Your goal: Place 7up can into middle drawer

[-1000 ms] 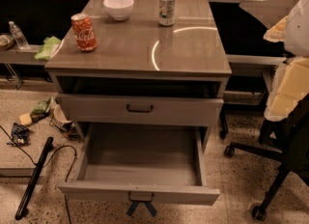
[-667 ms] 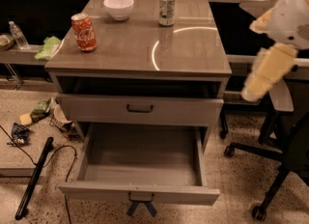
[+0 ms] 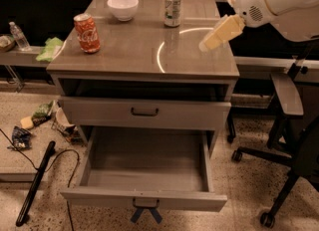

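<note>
Gripper point(image 3: 209, 42) poised over the right side of the cabinet top point(image 3: 129, 51), 7up can point(image 3: 172, 8) untouched.
I see the white arm point(image 3: 284, 1) reaching in from the upper right, its cream gripper slanting down and leftward above the tabletop. The claw is spread open. The 7up can stands upright at the back of the top, right of the white bowl point(image 3: 122, 7), apart from the gripper. The middle drawer point(image 3: 144, 199) sits pulled open below.
</note>
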`<action>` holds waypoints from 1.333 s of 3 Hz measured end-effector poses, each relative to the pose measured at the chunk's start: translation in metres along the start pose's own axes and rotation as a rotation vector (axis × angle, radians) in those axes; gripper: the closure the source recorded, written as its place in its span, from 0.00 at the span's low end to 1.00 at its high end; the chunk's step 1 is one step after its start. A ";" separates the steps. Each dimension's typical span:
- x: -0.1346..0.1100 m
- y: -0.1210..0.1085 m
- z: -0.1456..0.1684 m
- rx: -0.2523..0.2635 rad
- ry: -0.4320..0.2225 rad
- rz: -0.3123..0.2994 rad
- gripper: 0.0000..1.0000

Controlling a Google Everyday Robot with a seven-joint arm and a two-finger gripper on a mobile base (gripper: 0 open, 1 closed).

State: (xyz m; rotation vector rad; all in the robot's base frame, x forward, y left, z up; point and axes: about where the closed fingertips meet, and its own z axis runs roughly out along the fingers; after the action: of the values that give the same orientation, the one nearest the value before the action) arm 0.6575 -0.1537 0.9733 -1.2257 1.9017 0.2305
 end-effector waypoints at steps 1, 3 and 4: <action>-0.009 -0.047 0.073 0.097 -0.057 0.038 0.00; -0.012 -0.075 0.109 0.136 -0.084 0.151 0.00; -0.016 -0.120 0.161 0.196 -0.137 0.315 0.00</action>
State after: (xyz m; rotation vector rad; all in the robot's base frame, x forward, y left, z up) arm 0.8470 -0.1154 0.9159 -0.7588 1.9395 0.2791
